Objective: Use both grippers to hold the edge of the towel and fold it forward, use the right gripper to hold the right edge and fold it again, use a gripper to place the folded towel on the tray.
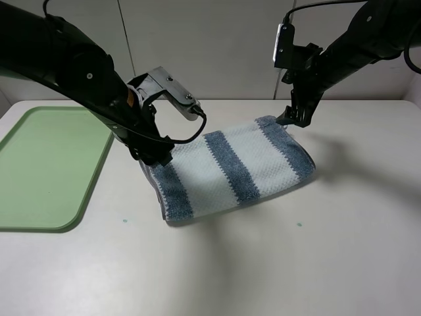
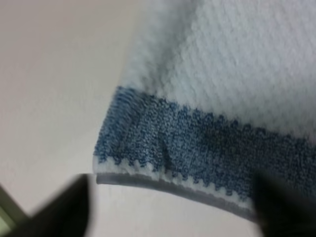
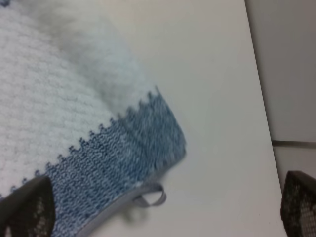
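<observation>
The striped blue and whitish towel [image 1: 230,164] lies folded over on the table. My left gripper [image 1: 155,155] hangs at its far left corner. In the left wrist view my left gripper [image 2: 173,217] is open, its dark fingers spread to either side of the grey hem [image 2: 163,183], which lies loose on the table. My right gripper [image 1: 293,118] hovers at the far right corner. In the right wrist view my right gripper [image 3: 163,217] is also open, with the hem [image 3: 111,211] and its small loop [image 3: 154,197] lying free between the fingers. The green tray [image 1: 46,164] sits at the left.
The white table [image 1: 296,263] runs from the towel to the front and right edges. A pale wall [image 1: 223,46] rises behind the table. Cables trail from both black arms above the back of the table.
</observation>
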Robot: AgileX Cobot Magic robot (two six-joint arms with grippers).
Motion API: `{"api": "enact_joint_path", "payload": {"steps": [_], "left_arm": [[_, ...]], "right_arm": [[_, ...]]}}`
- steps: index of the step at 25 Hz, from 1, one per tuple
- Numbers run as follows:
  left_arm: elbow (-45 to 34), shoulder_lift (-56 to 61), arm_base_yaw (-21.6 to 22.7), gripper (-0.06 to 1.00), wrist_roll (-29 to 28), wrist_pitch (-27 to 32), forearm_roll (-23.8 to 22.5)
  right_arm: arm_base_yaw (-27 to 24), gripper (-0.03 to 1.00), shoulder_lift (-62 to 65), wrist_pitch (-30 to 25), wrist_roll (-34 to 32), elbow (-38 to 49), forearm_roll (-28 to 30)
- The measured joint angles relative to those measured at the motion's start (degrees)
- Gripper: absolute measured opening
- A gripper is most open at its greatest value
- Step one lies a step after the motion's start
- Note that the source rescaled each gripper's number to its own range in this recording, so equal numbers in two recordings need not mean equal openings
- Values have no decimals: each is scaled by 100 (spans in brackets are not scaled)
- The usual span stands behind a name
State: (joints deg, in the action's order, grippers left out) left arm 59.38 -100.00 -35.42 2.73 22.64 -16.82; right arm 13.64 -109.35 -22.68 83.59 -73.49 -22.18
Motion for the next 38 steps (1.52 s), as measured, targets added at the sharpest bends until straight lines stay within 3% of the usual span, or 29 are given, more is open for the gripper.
{"api": "enact_joint_path", "payload": {"steps": [3, 6, 19, 38], "left_arm": [[0, 0, 0, 96, 0, -66, 0], [0, 0, 0, 99, 0, -78, -5], [0, 0, 0, 100, -4, -88, -5], [0, 0, 0, 100, -49, -173, 0]], "right_arm": [[0, 100, 0, 1, 0, 0, -6], [0, 100, 0, 1, 0, 0, -6], [0, 100, 0, 216, -135, 0, -6], [0, 100, 0, 158, -991, 0, -6]]}}
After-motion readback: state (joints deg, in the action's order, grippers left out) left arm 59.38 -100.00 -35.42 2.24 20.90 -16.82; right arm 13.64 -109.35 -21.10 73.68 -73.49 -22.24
